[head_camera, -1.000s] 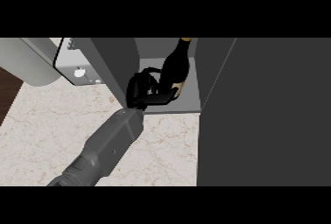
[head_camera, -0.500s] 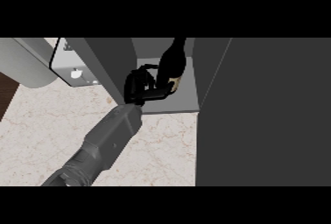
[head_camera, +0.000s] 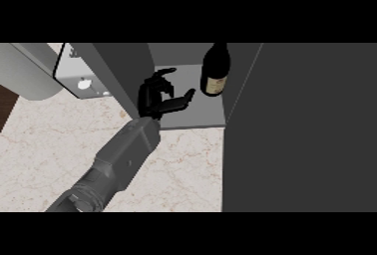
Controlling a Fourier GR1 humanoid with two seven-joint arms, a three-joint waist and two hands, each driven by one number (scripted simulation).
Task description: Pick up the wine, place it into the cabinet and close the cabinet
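Cabinet (head_camera: 193,117): wine (head_camera: 215,69) just beyond open left hand (head_camera: 160,97)

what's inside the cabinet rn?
The wine bottle stands upright on the cabinet floor, right of the open left hand, apart from it. The bottle's top is cut off; the cabinet's upper part is out of view.

The wine (head_camera: 215,69) stands upright on the floor of the cabinet (head_camera: 199,117), toward the far right of the opening. The one hand in view (head_camera: 163,97) sits inside the opening to the left of the wine, apart from it, with its fingers (head_camera: 163,74) spread toward the far side. Its forearm runs back over the table (head_camera: 184,164) to the near left. The cabinet's large panel (head_camera: 302,129) fills the right side. An appliance (head_camera: 81,79) stands left of the cabinet.
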